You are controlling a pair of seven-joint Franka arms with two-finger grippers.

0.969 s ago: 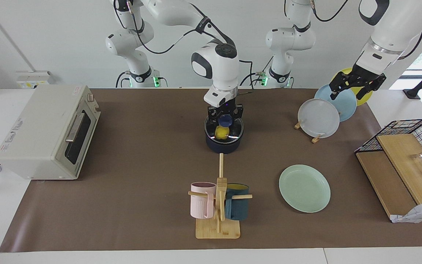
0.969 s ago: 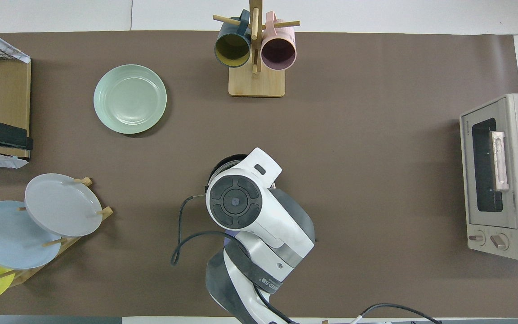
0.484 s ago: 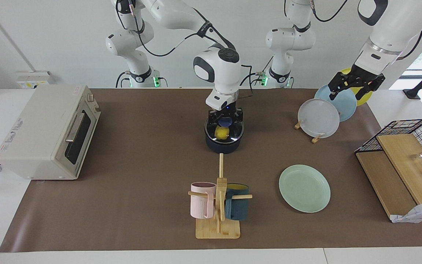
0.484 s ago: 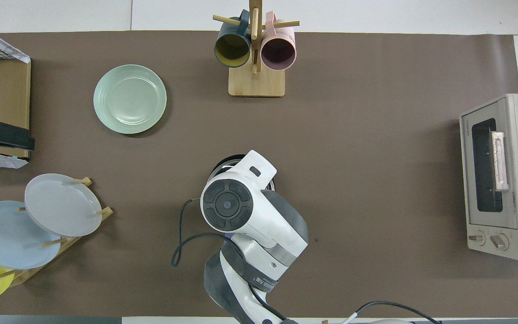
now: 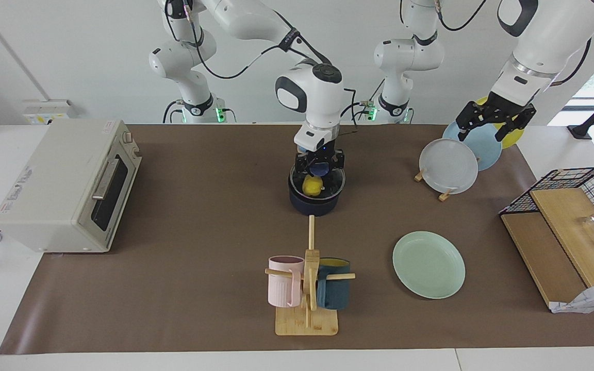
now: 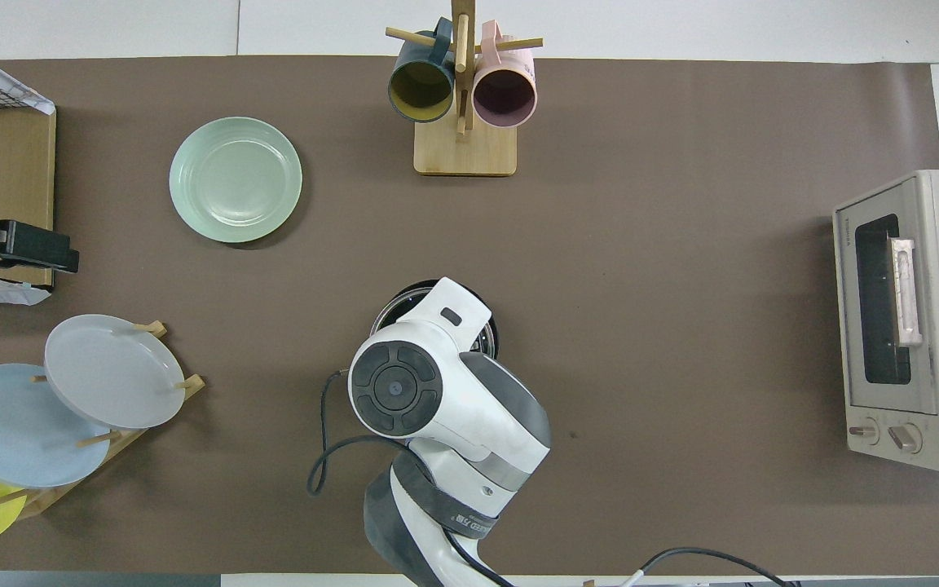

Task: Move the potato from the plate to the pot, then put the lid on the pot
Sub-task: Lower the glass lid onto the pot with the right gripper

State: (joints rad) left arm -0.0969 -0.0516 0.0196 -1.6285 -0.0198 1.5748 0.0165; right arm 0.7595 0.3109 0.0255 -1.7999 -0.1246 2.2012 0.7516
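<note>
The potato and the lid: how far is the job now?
Moving the potato looks done: it lies in the pot, and the plate is bare. The lid sits on the pot, with the right gripper at its knob. Only letting go seems left. The left gripper waits over the plate rack.

Yellow potato (image 5: 312, 186) inside navy pot (image 5: 314, 204) under glass lid (image 5: 334, 185); mint plate (image 5: 428, 264) bare
</note>
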